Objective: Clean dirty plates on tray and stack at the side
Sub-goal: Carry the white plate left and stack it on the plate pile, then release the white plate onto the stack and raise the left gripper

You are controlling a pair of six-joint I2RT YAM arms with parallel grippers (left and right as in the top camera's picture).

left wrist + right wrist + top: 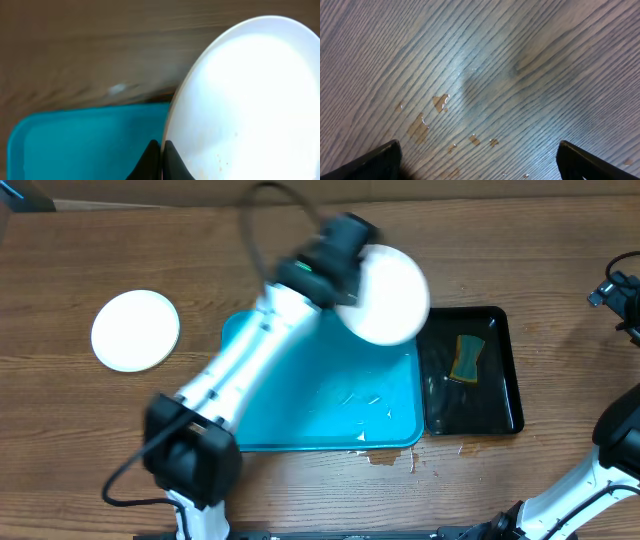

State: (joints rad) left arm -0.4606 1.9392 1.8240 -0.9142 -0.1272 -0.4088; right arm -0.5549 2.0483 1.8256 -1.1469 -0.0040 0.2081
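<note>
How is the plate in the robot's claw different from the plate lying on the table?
The held plate is pinched at its rim by the left gripper, over a far corner of the blue tray; the table plate lies flat on the wooden table, left of the tray. The held plate shows faint orange specks; the table plate looks clean. Both are round and white.

One white plate [135, 330] well left of the turquoise tray [390, 415] and a second white plate [392, 295] over its far right corner make two plates. There is one turquoise tray and one black tray [485, 408] just right of it, with one sponge [466, 357] inside. Two robot arms: the left arm [250, 360] across the turquoise tray, the right arm [600, 470] well right of it
</note>
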